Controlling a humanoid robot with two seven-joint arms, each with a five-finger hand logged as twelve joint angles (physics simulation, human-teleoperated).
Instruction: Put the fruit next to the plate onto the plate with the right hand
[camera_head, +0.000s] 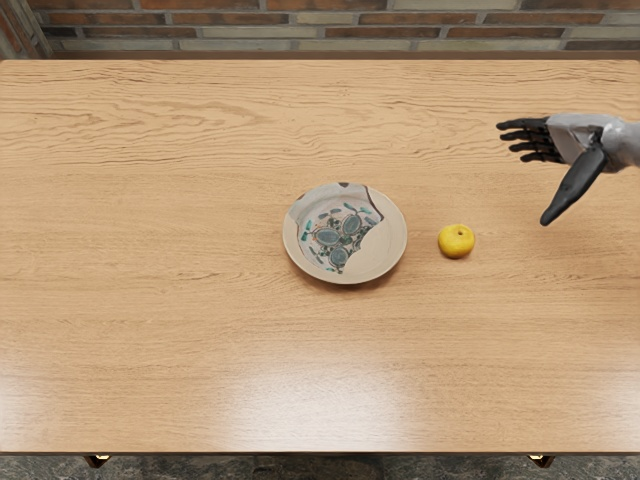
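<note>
A small yellow fruit (456, 241) lies on the wooden table just right of a round beige plate (390, 245) with a blue-green pattern in its middle. The two do not touch. My right hand (545, 165) comes in from the right edge, up and to the right of the fruit and well apart from it. Its dark fingers (522, 136) are spread and point left, the thumb hangs down, and it holds nothing. The left arm does not show.
The wooden table (150, 300) fills almost the whole view. A brick wall (300, 25) runs along its far edge. The table's front edge lies near the bottom of the picture.
</note>
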